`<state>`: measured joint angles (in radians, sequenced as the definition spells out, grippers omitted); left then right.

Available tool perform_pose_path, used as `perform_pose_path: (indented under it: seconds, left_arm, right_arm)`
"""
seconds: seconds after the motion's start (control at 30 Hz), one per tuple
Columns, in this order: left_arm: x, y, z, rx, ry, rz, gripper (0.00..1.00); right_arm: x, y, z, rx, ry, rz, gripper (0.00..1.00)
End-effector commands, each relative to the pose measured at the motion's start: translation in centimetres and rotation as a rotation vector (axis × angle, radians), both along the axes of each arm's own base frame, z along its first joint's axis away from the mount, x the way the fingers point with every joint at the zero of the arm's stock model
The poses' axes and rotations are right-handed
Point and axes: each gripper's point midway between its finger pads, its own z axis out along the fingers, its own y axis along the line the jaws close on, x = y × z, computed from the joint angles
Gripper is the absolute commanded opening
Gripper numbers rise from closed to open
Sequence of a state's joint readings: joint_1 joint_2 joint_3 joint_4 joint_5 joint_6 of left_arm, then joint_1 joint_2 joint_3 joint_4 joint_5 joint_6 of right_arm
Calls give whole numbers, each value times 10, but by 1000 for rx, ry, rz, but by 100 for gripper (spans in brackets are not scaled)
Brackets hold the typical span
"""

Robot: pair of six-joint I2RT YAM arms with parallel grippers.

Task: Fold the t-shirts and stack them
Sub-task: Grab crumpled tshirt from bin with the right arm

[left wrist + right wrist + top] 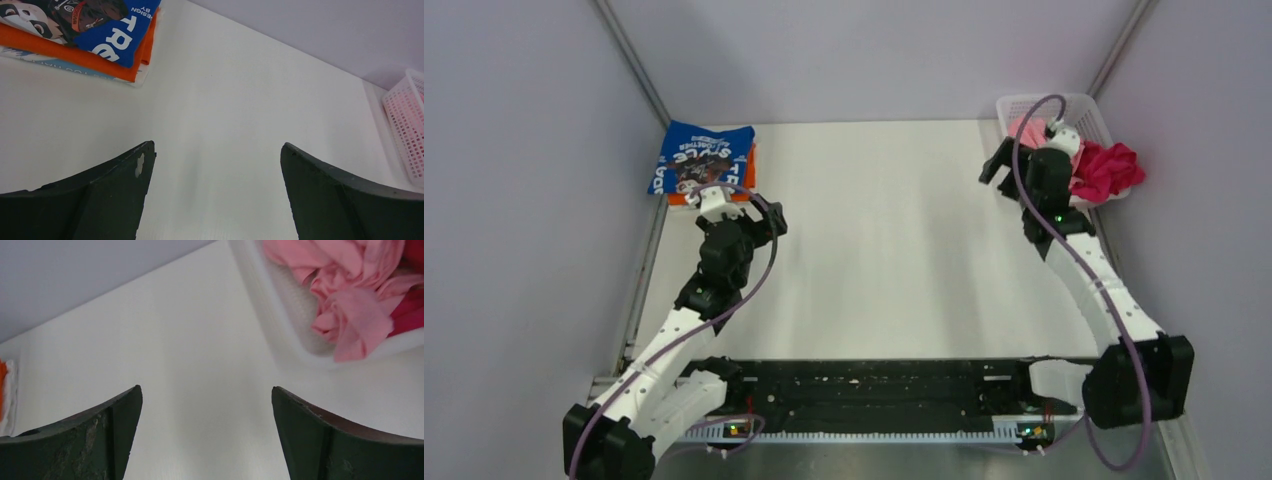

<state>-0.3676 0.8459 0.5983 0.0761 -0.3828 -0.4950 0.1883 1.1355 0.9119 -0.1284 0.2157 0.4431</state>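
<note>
The blue t-shirt (117,40) bears white lettering: "STYLE" upside down, small "DESIGN BY", large "TR".

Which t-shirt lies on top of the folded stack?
The blue t-shirt with white lettering; it lies folded over the orange t-shirt, while the light pink t-shirt and magenta t-shirt sit crumpled in the white lattice basket.

The white table (894,260) is matte and evenly lit, with faint grey streaks. Behind the table stands a plain pale lilac back wall (874,50); 2 side walls (514,200) of the same colour close its left and right. Grey metal strips (629,55) rise at the table's 2 far corners. A black rail (874,395) lies along its near edge.
</note>
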Motion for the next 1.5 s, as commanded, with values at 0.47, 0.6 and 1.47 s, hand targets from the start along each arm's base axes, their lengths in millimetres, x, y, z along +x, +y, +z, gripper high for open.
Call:
perform_pose_path:
  seconds: [0.47, 0.6, 1.47]
  left_arm:
    - [9, 1, 17, 2, -50, 17, 99]
    - [12, 4, 14, 19, -35, 36, 99]
    - [7, -29, 20, -68, -22, -127, 99]
  right_arm:
    - [187, -208, -57, -344, 345, -311, 94]
    - [211, -217, -92, -344, 383, -295, 93]
    - [128, -75, 258, -212, -434, 106, 0]
